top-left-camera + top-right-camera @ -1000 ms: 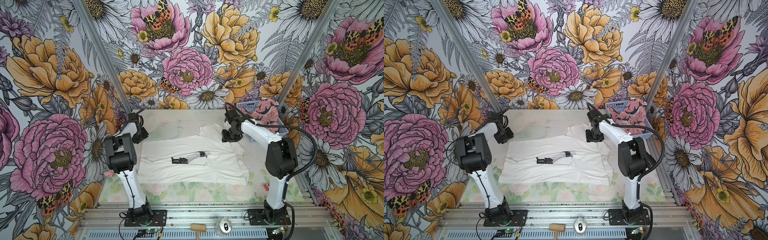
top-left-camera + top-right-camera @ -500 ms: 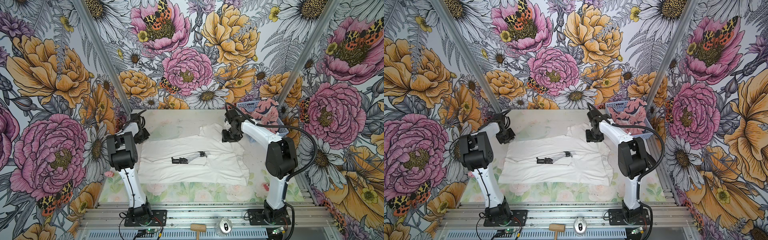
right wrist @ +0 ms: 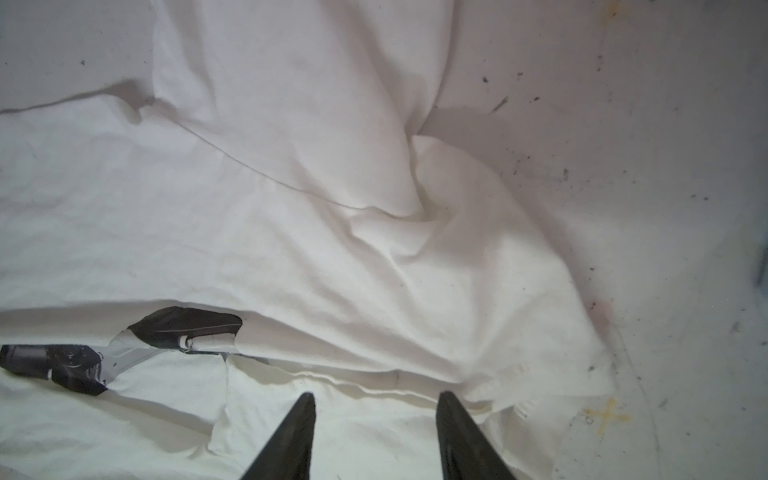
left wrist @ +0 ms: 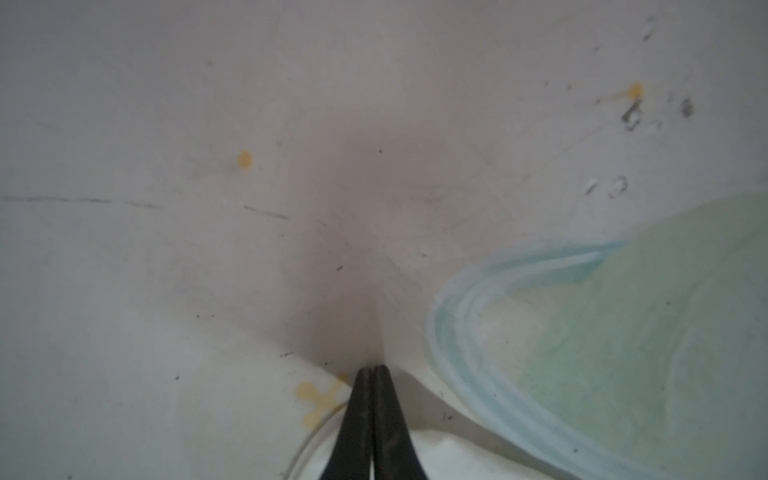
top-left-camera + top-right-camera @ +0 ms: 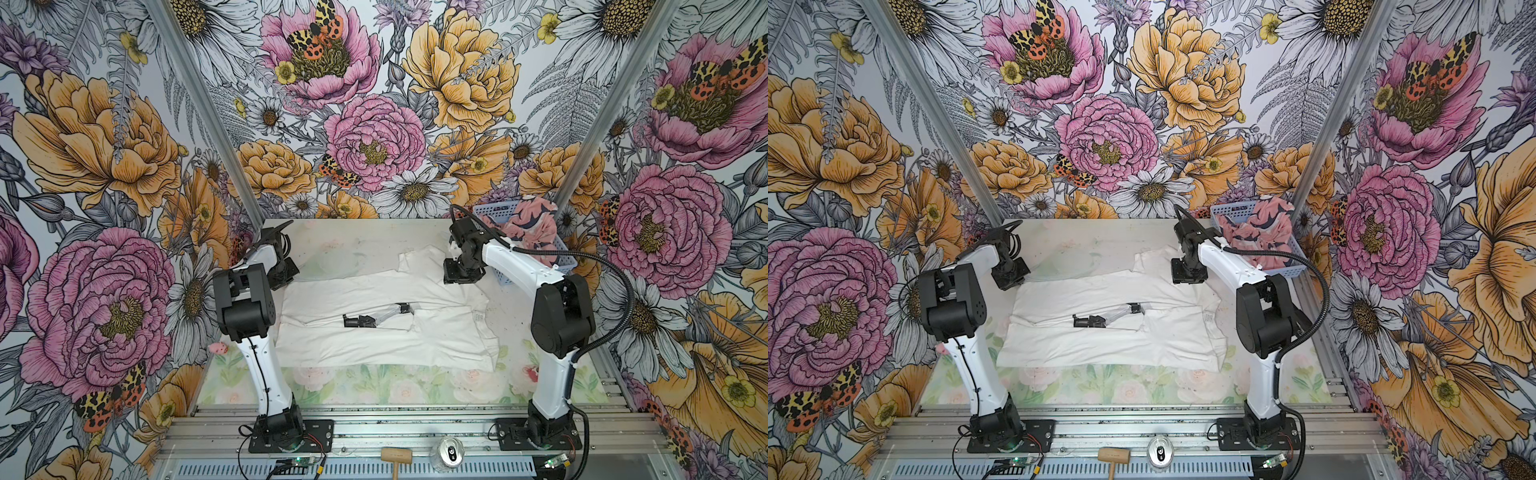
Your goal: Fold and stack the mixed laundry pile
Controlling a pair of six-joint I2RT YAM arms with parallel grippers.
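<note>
The white T-shirt (image 5: pixel 374 340) (image 5: pixel 1100 345) lies spread flat mid-table, a black and grey print (image 5: pixel 376 318) showing at its fold. The pink garment (image 5: pixel 532 224) (image 5: pixel 1258 228) is heaped in the blue basket (image 5: pixel 561 262) at the back right. My left gripper (image 5: pixel 284 272) (image 4: pixel 373 368) is down at the shirt's back left corner, shut. Its tips meet over the table, and I cannot tell whether cloth is pinched. My right gripper (image 5: pixel 461 276) (image 3: pixel 376 395) hangs open just above the shirt (image 3: pixel 332 232) near its back right sleeve, holding nothing.
Floral walls close in the table (image 5: pixel 353 241) at the back and both sides. A drink can (image 5: pixel 451 451) and a wooden mallet (image 5: pixel 396 457) lie on the front rail. A small pink object (image 5: pixel 218 348) sits at the table's left edge.
My left gripper has closed at the shirt's back left corner, and its arm has shifted slightly. The right arm and the shirt have not moved.
</note>
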